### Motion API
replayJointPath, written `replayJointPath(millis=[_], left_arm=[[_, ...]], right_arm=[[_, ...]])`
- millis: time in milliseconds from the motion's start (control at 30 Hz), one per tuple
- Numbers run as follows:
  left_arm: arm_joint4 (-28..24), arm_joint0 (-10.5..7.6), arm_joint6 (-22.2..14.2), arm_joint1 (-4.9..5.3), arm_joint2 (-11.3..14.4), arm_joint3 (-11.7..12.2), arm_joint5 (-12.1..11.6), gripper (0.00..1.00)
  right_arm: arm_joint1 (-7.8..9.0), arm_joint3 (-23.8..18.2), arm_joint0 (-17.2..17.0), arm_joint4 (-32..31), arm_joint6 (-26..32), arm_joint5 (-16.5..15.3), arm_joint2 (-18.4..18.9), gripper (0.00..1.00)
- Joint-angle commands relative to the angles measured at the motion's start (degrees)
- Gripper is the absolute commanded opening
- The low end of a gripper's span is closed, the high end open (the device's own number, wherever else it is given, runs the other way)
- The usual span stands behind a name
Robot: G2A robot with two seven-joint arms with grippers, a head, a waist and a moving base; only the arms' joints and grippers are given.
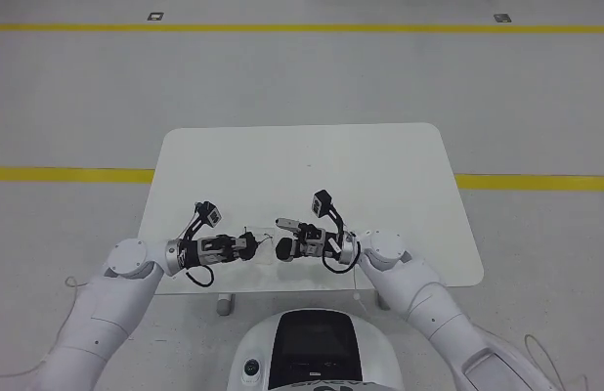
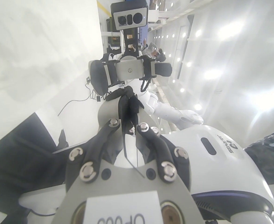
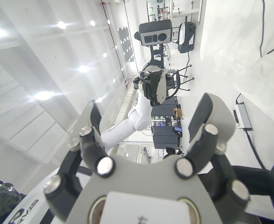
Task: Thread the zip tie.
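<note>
My left gripper (image 2: 127,101) is shut on a thin black zip tie (image 2: 125,145), whose strap runs back between the fingers toward the wrist. In the top view this gripper (image 1: 250,246) hovers over the near edge of the white table (image 1: 380,166), tip to tip with my right gripper (image 1: 281,249). The right gripper (image 3: 148,106) stands wide open with nothing between its black pads (image 3: 198,115). It faces the left gripper (image 3: 154,90) a short distance away. From the left wrist, the open right gripper (image 2: 130,73) sits just beyond the zip tie's end.
The tabletop beyond both grippers is bare white surface. Yellow floor lines (image 1: 67,174) run past the table on both sides. Black cables (image 1: 199,276) loop under the left forearm.
</note>
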Motion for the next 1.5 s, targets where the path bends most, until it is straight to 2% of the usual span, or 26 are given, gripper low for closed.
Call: replayJointPath(millis=[0, 67, 167, 267, 333, 500, 633, 733, 833, 967, 1067, 1200, 1467], left_arm=[[0.01, 0.00, 0.00, 0.00, 0.00, 0.00, 0.00, 0.00], [1.62, -0.16, 1.45, 0.00, 0.16, 0.20, -0.92, 0.00], [2.49, -0.96, 3.48, -0.32, -1.31, 0.15, -1.14, 0.00], [-0.44, -0.92, 1.40, -0.97, -4.13, 0.80, -1.14, 0.00], [1.35, -0.72, -0.35, -1.52, -7.39, 1.01, -1.14, 0.00], [4.73, 0.68, -5.73, -3.80, -14.44, 1.50, -1.14, 0.00], [5.79, 1.59, -6.32, -5.62, -17.18, 0.43, -1.14, 0.00], [6.64, 1.90, -6.32, -6.43, -18.55, 0.21, -1.14, 0.00], [6.66, 1.67, -6.32, -7.01, -19.41, 1.05, -1.14, 0.00], [7.13, 1.71, -6.32, -7.41, -19.32, 0.55, -1.14, 0.00], [7.22, 1.85, -6.32, -7.33, -18.94, 0.36, -1.14, 0.00], [5.99, 1.72, -6.32, -6.73, -16.89, 1.11, -1.14, 0.00], [5.99, 1.72, -6.32, -6.73, -16.89, 1.11, -1.14, 0.00]], right_arm=[[0.00, 0.00, 0.00, 0.00, 0.00, 0.00, 0.00, 1.00], [0.00, 0.00, 0.00, 0.00, 0.00, 0.00, 0.00, 1.00], [0.00, 0.00, 0.00, 0.00, 0.00, 0.00, 0.00, 1.00], [0.00, 0.00, 0.00, 0.00, 0.00, 0.00, 0.00, 1.00], [0.00, 0.00, 0.00, 0.00, 0.00, 0.00, 0.00, 1.00], [0.00, 0.00, 0.00, 0.00, 0.00, 0.00, 0.00, 1.00], [0.00, 0.00, 0.00, 0.00, 0.00, 0.00, 0.00, 1.00], [0.00, 0.00, 0.00, 0.00, 0.00, 0.00, 0.00, 1.00], [0.00, 0.00, 0.00, 0.00, 0.00, 0.00, 0.00, 1.00], [0.00, 0.00, 0.00, 0.00, 0.00, 0.00, 0.00, 1.00], [0.00, 0.00, 0.00, 0.00, 0.00, 0.00, 0.00, 1.00], [0.00, 0.00, 0.00, 0.00, 0.00, 0.00, 0.00, 1.00], [0.00, 0.00, 0.00, 0.00, 0.00, 0.00, 0.00, 1.00]])
